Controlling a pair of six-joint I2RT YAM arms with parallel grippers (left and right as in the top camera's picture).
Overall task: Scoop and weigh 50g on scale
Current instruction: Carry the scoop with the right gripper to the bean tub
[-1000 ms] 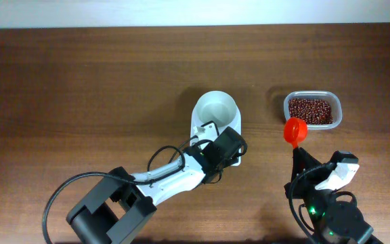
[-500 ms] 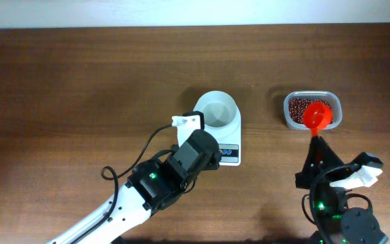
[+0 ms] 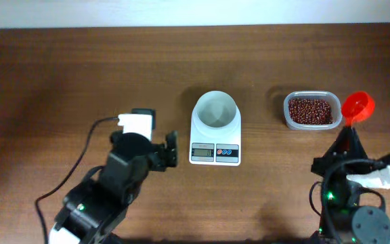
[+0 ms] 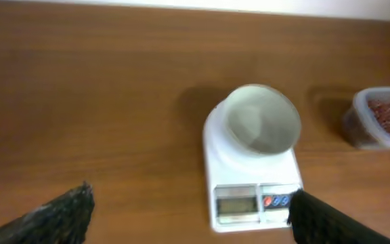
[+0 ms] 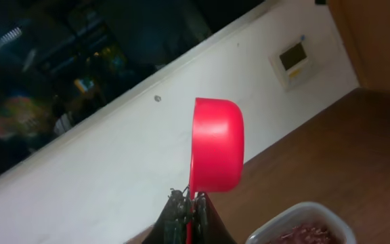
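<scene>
Table [image 3: 59,68], 1; scale [image 3: 214,146], 1; bowl [image 3: 215,110], 1; tub [image 3: 338,112], 1, its beans [image 3: 310,110] too many to count; scoop [image 3: 357,106], 1; grippers, 2: left gripper [image 3: 171,150], right gripper [image 3: 349,139].

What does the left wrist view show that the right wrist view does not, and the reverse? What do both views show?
Only the left wrist view: the white scale with its empty bowl, display and buttons, seen between the wide-open fingers of the left pincer.
Only the right wrist view: the red scoop, gripped by its handle in the shut right pincer, with a pale wall and a small wall panel behind it.
Both: the clear tub of beans at the frame edge, and the brown table.
</scene>
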